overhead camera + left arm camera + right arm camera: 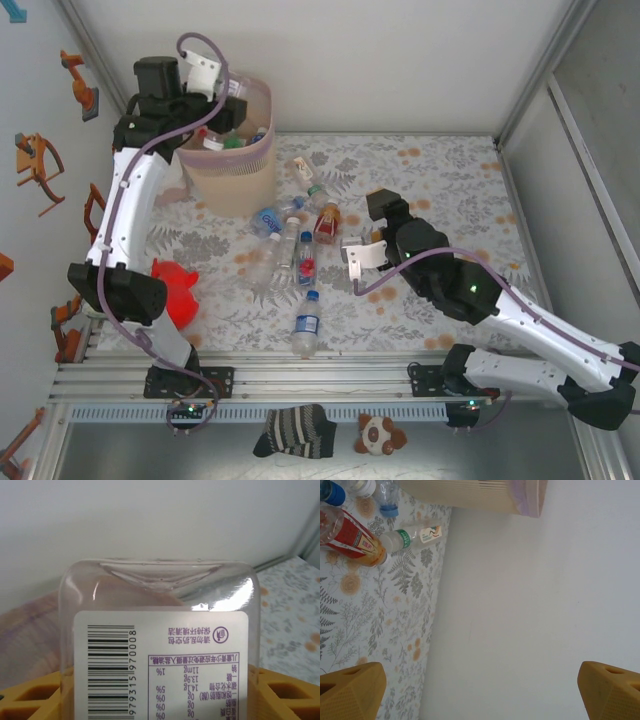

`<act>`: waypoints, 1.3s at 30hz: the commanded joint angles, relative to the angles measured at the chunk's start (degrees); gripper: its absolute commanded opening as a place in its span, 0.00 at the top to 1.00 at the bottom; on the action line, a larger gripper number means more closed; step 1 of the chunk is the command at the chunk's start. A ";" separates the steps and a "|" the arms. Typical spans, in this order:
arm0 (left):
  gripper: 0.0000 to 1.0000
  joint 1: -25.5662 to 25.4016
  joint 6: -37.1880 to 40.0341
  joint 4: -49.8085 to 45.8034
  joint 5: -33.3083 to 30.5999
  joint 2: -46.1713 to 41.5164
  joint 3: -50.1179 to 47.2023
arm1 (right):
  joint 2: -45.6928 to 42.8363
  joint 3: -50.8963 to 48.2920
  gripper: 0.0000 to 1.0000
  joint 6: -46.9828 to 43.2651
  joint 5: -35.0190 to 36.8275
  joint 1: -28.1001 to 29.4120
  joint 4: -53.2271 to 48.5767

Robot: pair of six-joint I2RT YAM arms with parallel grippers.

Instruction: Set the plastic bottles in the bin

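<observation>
My left pincer (160, 700) clasps a clear labelled bottle (160, 590), cut off at the wrist view's edge; the top view puts it over the bin (232, 180). My right pincer (480, 690) gapes wide above the counter (450, 200), near loose bottles (288, 245).

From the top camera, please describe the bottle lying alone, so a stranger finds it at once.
Start at the bin at the table's far left, then come nearer past the bottle pile. The lone bottle lies by the near edge: clear, blue cap, touching no other.
</observation>
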 commanded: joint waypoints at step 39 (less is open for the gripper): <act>0.43 2.01 -20.42 -1.58 8.67 23.28 -0.72 | -0.31 2.47 0.05 2.61 3.93 3.65 -1.56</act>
